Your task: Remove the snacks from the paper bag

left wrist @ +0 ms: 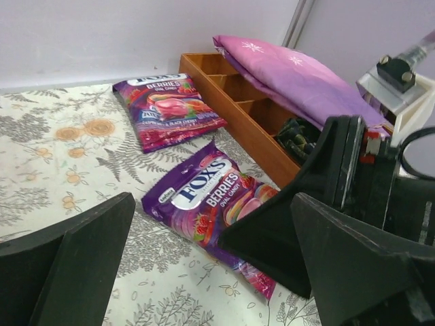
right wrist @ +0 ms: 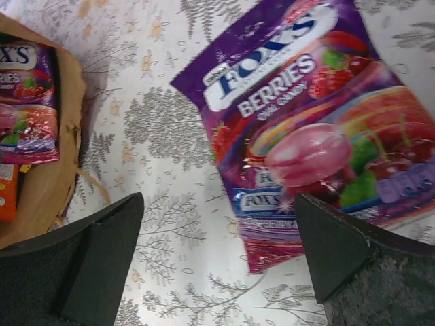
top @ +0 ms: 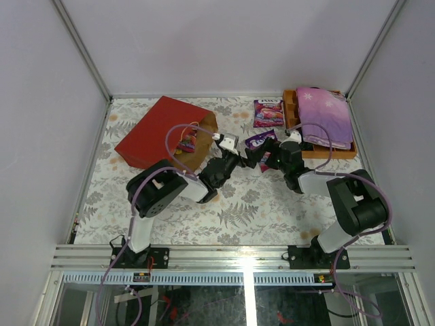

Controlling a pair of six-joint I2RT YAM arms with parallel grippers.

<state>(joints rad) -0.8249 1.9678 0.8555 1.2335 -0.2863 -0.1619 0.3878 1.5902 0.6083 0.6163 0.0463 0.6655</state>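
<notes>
Red paper carrier bag point(top: 163, 132) lies on side at 10 o'clock of floral-print counter point(top: 238, 210), mouth toward centre for reach (glossy purple candy pouch point(right wrist: 24, 95) inside). Second purple pouch point(right wrist: 306, 129) lies flat at centre, third point(top: 268, 113) at 1 o'clock. Left jaws, right jaws spread wide, holding nothing.

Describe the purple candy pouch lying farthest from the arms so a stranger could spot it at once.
Find the wooden tray at the table's far right, with a purple cloth draped over it. Just left of it a purple Fox's Berries pouch lies flat. Unlike its twin nearer the table's middle, it lies close to the back wall.
</notes>
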